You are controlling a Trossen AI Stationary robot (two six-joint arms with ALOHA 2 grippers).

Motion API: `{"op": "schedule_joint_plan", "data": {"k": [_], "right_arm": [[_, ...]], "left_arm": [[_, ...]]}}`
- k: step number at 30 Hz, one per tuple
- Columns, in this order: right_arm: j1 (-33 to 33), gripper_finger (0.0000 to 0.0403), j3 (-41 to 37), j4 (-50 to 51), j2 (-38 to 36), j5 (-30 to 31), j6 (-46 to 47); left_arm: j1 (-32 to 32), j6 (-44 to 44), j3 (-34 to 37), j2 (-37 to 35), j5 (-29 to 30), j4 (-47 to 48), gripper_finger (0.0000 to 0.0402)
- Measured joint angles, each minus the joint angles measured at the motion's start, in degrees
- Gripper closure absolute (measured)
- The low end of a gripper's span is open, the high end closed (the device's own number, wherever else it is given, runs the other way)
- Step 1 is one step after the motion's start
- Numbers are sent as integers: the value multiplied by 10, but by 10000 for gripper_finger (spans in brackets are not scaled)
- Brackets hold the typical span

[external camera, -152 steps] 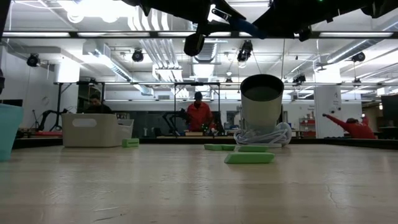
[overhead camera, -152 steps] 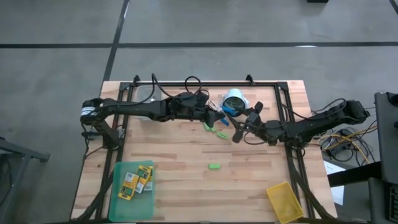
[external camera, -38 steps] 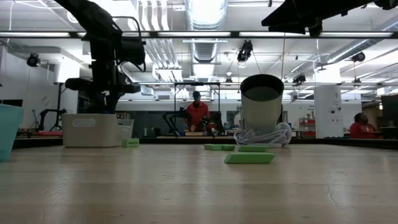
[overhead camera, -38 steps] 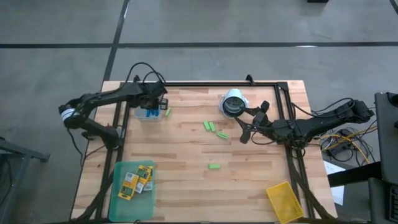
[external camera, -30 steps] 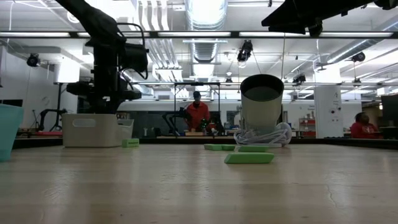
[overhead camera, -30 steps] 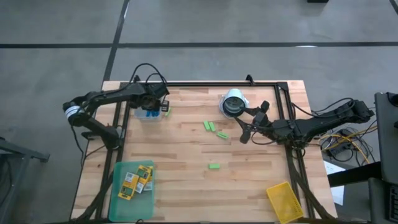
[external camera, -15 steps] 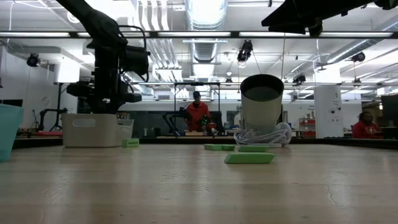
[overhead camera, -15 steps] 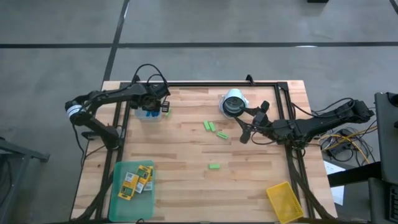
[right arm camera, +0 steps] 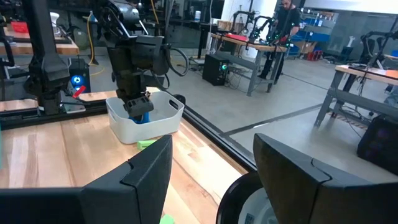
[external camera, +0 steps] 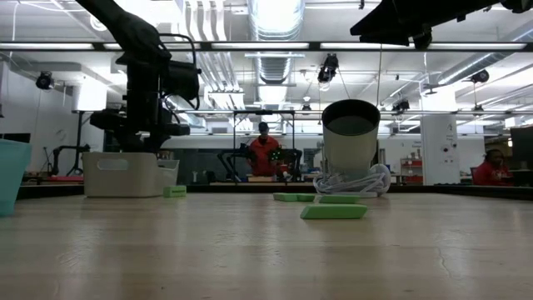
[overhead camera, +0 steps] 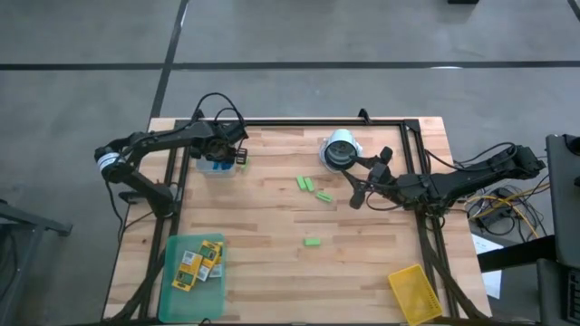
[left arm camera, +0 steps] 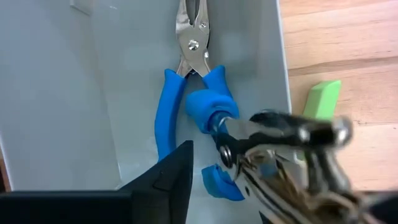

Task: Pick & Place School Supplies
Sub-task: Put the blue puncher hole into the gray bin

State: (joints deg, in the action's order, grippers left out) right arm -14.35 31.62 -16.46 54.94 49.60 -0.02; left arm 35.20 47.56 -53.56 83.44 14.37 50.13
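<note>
My left gripper (overhead camera: 220, 157) reaches down into a white bin (overhead camera: 214, 169) at the table's far left. In the left wrist view, one pair of blue-handled pliers (left arm camera: 186, 87) lies flat on the bin floor. A second pair (left arm camera: 273, 134) sits close in front of my left gripper (left arm camera: 214, 158), its jaws crossing the bin wall (left arm camera: 273, 56). My right gripper (overhead camera: 356, 193) is open and hovers right of centre. Green blocks (overhead camera: 304, 184) (overhead camera: 313, 242) lie mid-table, and one (left arm camera: 322, 99) lies beside the bin. Crayon boxes (overhead camera: 201, 258) lie in the green tray (overhead camera: 172, 288). My left gripper stands open around the second pair of pliers. One finger (left arm camera: 171, 180) is apart from it, with bin floor showing between. The pliers' metal (left arm camera: 292, 134) hides the other finger, so I cannot tell whether that finger touches them.
A grey cup (overhead camera: 340, 149) stands with a coiled cord near the far edge, just beyond my right gripper. A yellow bin (overhead camera: 415, 292) sits at the near right corner. People move in the room beyond the table.
My left gripper has moved a long way across and down to the white bin and then stayed there.
</note>
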Motion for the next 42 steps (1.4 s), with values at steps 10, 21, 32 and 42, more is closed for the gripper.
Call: {"op": "schedule_joint_plan", "data": {"k": [10, 21, 32, 42], "right_arm": [[0, 183, 0, 0, 0, 0, 0], [0, 183, 0, 0, 0, 0, 0], [0, 183, 0, 0, 0, 0, 0], [0, 183, 0, 0, 0, 0, -2]], "left_arm": [[0, -1, -1, -1, 0, 0, 248], [0, -30, -94, -1, 44, 46, 248], [0, -75, -193, -1, 93, 59, 248], [-18, -109, -318, -1, 50, 59, 248]]}}
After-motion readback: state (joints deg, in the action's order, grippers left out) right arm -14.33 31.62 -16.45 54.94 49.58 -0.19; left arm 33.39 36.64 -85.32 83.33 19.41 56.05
